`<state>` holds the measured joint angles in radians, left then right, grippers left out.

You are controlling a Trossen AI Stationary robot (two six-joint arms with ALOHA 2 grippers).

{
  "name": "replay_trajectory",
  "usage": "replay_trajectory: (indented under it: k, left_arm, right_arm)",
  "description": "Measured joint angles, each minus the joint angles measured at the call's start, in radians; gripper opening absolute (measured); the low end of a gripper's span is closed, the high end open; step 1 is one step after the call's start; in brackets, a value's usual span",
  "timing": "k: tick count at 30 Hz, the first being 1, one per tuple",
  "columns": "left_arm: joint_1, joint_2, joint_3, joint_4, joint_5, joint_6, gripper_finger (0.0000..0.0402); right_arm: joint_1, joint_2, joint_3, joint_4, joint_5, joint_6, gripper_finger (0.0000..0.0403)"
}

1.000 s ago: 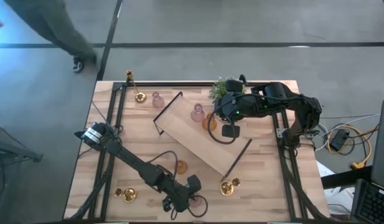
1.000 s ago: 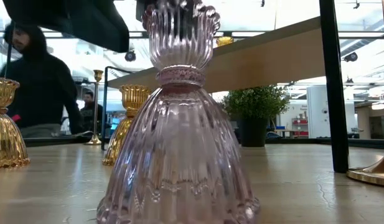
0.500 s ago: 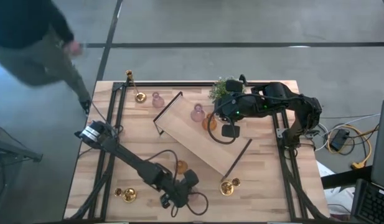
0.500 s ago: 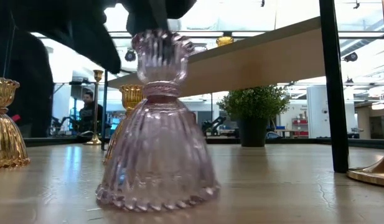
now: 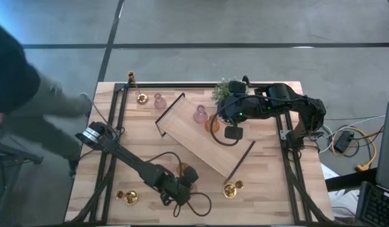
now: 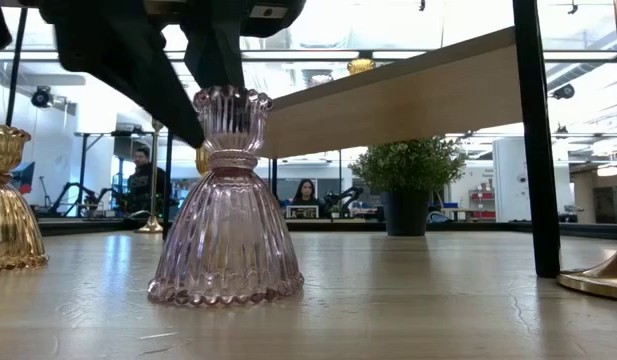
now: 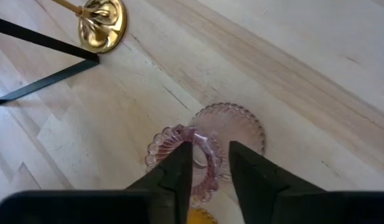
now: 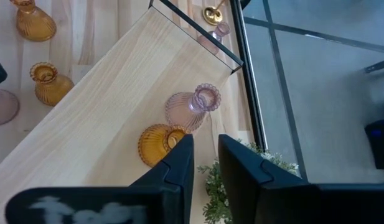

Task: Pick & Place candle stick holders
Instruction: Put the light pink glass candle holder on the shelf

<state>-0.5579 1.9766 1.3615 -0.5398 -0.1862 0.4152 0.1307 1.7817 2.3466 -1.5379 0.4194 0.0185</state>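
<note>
A pink glass candle stick holder (image 6: 226, 205) stands upright on the light wood table (image 5: 270, 183) near the front edge. The left gripper (image 7: 209, 163) is closing on its fluted rim, one finger (image 7: 179, 168) inside the cup, the other outside. An amber holder (image 5: 184, 169) sits just beside it.

On the long wooden tray (image 5: 200, 144), which lies diagonally across the table, stand another pink holder (image 8: 192, 107) and an amber one (image 8: 159, 143), just beside each other. The right gripper (image 8: 204, 163) hovers above this pair — fingers narrowly parted, holding nothing. A potted plant (image 5: 224, 90) stands at the tray's far side.

Brass holders (image 5: 127, 197) rest at the table's corners. Beyond the table — grey floor, a bright workshop, and a person (image 5: 21, 107) passing on the left.
</note>
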Motion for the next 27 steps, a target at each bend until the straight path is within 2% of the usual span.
replay_trajectory:
  k: [4,13,19,24,27]
  left_arm:
    - [0.000,-0.001,0.000,-0.015,0.002,-0.010,0.0041]
    - [0.002,-0.002,0.008,0.009,-0.004,-0.088,0.0039]
    - [0.007,-0.014,0.100,-0.064,0.015,-0.130,0.0039]
    - [0.003,-0.085,0.128,-0.087,0.020,-0.114,0.0037]
    - [-0.003,-0.162,0.121,-0.083,-0.028,-0.101,0.0037]
  right_arm:
    - [0.000,0.000,0.000,0.000,0.000,0.000,0.0076]
    - [0.000,0.000,0.000,0.000,0.000,0.000,0.0068]
    - [0.000,0.000,0.000,-0.001,-0.005,0.011,0.0061]
    - [0.003,0.000,0.000,-0.033,-0.012,0.031,0.0059]
    - [0.002,-0.003,0.000,-0.033,-0.029,0.039,0.0061]
